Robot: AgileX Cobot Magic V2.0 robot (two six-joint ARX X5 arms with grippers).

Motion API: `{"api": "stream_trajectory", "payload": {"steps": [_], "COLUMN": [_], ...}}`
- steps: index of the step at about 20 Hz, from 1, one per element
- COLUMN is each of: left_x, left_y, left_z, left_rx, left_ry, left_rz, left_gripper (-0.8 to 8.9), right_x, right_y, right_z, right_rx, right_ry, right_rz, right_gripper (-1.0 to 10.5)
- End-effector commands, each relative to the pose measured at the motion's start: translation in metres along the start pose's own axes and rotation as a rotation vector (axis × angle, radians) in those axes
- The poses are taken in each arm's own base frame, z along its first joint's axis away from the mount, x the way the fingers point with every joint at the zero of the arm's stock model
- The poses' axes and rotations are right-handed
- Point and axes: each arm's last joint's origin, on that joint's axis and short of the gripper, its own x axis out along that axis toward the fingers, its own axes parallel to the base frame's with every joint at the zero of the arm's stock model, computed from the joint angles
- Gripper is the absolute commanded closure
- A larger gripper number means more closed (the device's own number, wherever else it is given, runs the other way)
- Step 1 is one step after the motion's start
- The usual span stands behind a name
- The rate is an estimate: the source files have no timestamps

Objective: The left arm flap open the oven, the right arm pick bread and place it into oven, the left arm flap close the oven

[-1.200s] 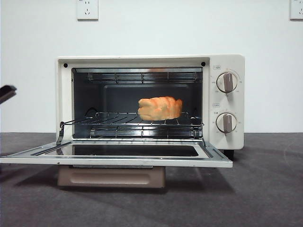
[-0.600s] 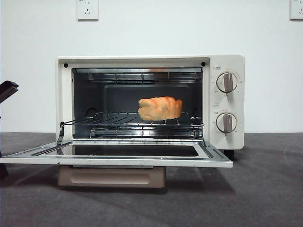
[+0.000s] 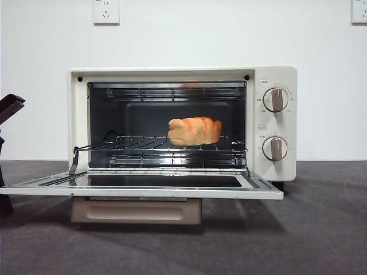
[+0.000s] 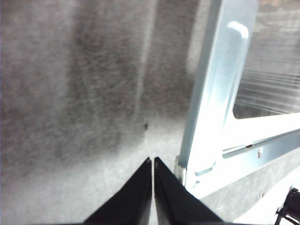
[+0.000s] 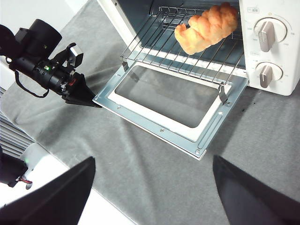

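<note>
At the open door's left corner, the black wedge-shaped left gripper (image 5: pixel 83 97) has edged closer, jaws pressed together (golden braided bread (image 3: pixel 194 130) already racked in the cream-white toaster oven (image 3: pixel 275 77)), so closing comes next; right gripper (image 5: pixel 150 187) waits, jaws spread.

Cream-white oven (image 3: pixel 166 74), golden-orange braided bread (image 3: pixel 195 130), grey mottled table (image 3: pixel 321 229).
</note>
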Motion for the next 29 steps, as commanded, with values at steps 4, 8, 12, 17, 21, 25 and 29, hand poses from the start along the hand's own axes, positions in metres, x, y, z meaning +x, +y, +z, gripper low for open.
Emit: {"api": "stream_trajectory", "payload": {"steps": [4,8,12,17,21,25,29], "left_x": [-0.003,-0.018,-0.038,-0.063,-0.081,-0.094,-0.108], "left_y": [-0.007,-0.020,-0.040,-0.065,-0.084,-0.093,-0.099], "left_z": [0.005,0.008,0.014,0.032,0.048,0.044,0.014], "left_rx": [0.038,0.078,0.126,0.131,0.129,0.185,0.356], "left_ry": [-0.011,-0.064,-0.137,-0.302,-0.473,-0.534,-0.536], "left_rz": [-0.099,-0.133,-0.195,-0.265,-0.385,-0.417,-0.324], "left_gripper": [7.98,7.98,7.98,7.98,7.98,7.98,7.98], "right_x": [-0.004,-0.004,-0.004,-0.004,-0.004,-0.004,-0.004], "right_y": [0.003,0.003,0.003,0.003,0.003,0.003,0.005], "right_z": [0.004,0.004,0.004,0.005,0.005,0.005,0.008], "right_rx": [0.002,0.002,0.003,0.001,0.000,0.001,-0.009], "right_ry": [-0.024,-0.023,-0.023,-0.028,-0.029,-0.029,-0.061], "right_rz": [0.014,0.016,0.017,0.019,0.020,0.019,0.029], "right_gripper": [5.5,5.5,5.5,5.5,5.5,5.5,5.5]}}
